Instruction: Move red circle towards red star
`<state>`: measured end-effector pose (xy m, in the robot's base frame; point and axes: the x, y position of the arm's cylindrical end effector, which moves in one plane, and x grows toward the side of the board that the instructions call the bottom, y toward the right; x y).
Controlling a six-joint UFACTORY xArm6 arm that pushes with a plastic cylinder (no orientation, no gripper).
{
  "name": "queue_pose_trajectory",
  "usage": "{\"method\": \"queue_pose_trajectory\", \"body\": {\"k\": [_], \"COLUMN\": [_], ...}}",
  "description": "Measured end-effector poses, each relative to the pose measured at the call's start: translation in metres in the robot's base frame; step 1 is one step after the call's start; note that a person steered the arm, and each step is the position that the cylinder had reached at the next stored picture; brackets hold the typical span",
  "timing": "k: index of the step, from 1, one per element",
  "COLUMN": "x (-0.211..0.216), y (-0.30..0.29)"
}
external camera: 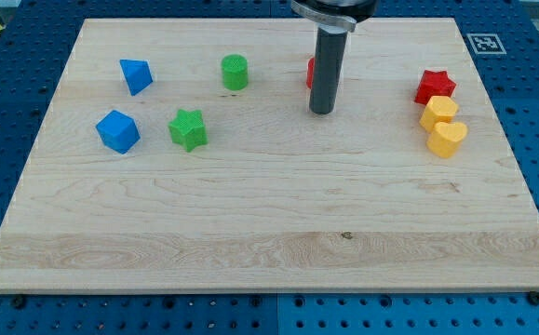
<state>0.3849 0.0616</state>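
Note:
The red circle (pixel 311 73) is mostly hidden behind my rod, only its left edge showing near the view's top centre. The red star (pixel 434 86) sits at the view's right, well apart from it. My tip (pixel 321 112) rests on the board just below and slightly right of the red circle; I cannot tell if they touch.
A yellow block (pixel 438 112) and a yellow heart (pixel 447 138) lie just below the red star. A green cylinder (pixel 235 72), a green star (pixel 188 128), a blue triangular block (pixel 136 75) and a blue block (pixel 118 131) lie at the view's left on the wooden board (pixel 269 233).

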Motion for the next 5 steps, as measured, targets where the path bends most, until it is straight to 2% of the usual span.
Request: {"method": "queue_pose_trajectory", "body": {"k": [1,3,4,5], "x": [0.000,-0.029,-0.078,-0.107], "y": [-0.013,-0.040,-0.039,-0.031]}}
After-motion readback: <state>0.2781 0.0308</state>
